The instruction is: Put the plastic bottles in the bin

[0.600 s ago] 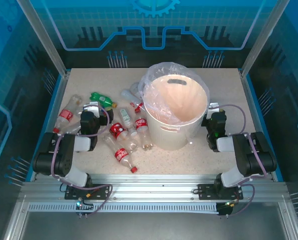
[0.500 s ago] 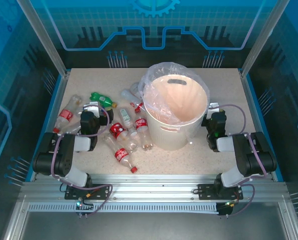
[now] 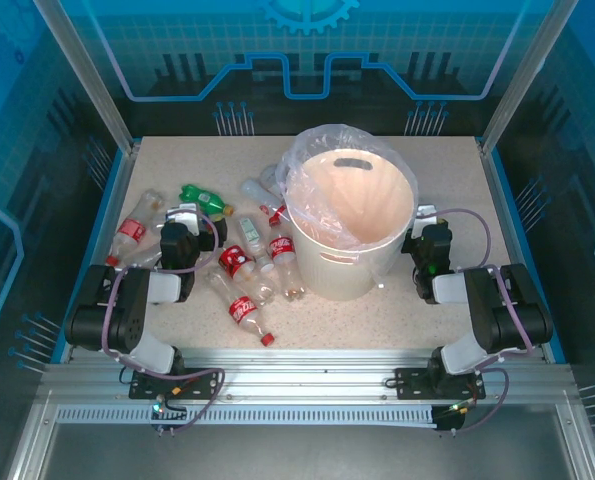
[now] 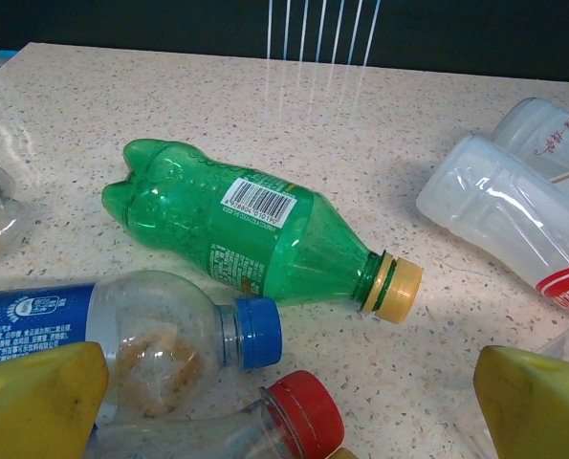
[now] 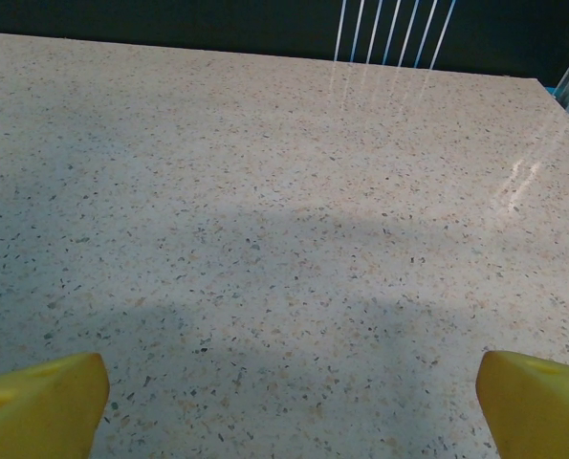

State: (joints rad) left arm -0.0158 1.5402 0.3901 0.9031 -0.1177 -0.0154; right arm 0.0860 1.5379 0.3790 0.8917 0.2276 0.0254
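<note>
On the desk (image 3: pixel 377 310) left of the bin (image 3: pixel 349 270), bottles (image 3: pixel 242 308) lie scattered, the green bottle (image 4: pixel 236 229) just far of the wide-spread left fingers (image 4: pixel 35 402), its long axis left-to-right, cap right, while the right fingers (image 5: pixel 35 397), equally wide, sit right of the bin, well apart.

My pincer (image 4: pixel 286 416) is spread wide, its yellow fingertips (image 4: pixel 35 402) in the two bottom corners, with a red-capped bottle (image 4: pixel 301 409) lying between them on the speckled table (image 4: pixel 169 105). Just beside it lies a blue-labelled bottle (image 4: pixel 150 337), its blue cap pointing right. Beyond that a green bottle (image 4: pixel 246 225) lies on its side, barcode up and yellow cap to the right, while two clear bottles (image 4: pixel 504 206) lie side by side at the right edge, the nearer one red-labelled.
</note>
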